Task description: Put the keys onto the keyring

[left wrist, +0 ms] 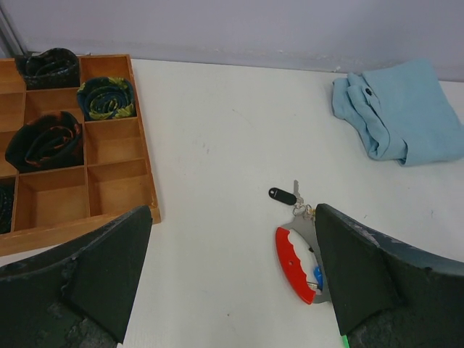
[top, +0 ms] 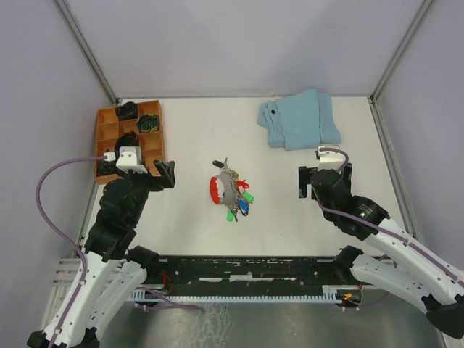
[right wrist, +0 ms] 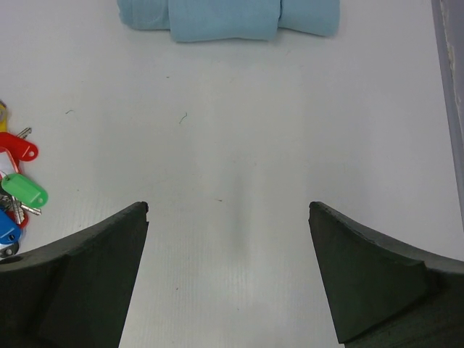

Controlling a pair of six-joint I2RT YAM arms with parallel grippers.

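Both arms at rest above the table (top: pixel 188 138), viewed before any grasp. The left claw (left wrist: pixel 232 221) and the right claw (right wrist: pixel 228 210) both stand fully spread and carry nothing. The keyring (left wrist: pixel 293 262), a red-and-grey curved loop, lies flat just ahead of the left claw's right finger, partly hidden behind it; the keys (right wrist: pixel 17 190) lie bunched beside it, just off the right claw's left finger. The loop looks rigid and light, best pinched across its thick red arc. The keys look small, thin and likely slippery on their metal blades, so their plastic heads offer the surer hold. A wooden tray (left wrist: pixel 145 174) bounds the left claw's outer side, and a folded cloth (right wrist: pixel 228 16) lies well ahead of the right claw. Bare tabletop between both claws leaves room to work.
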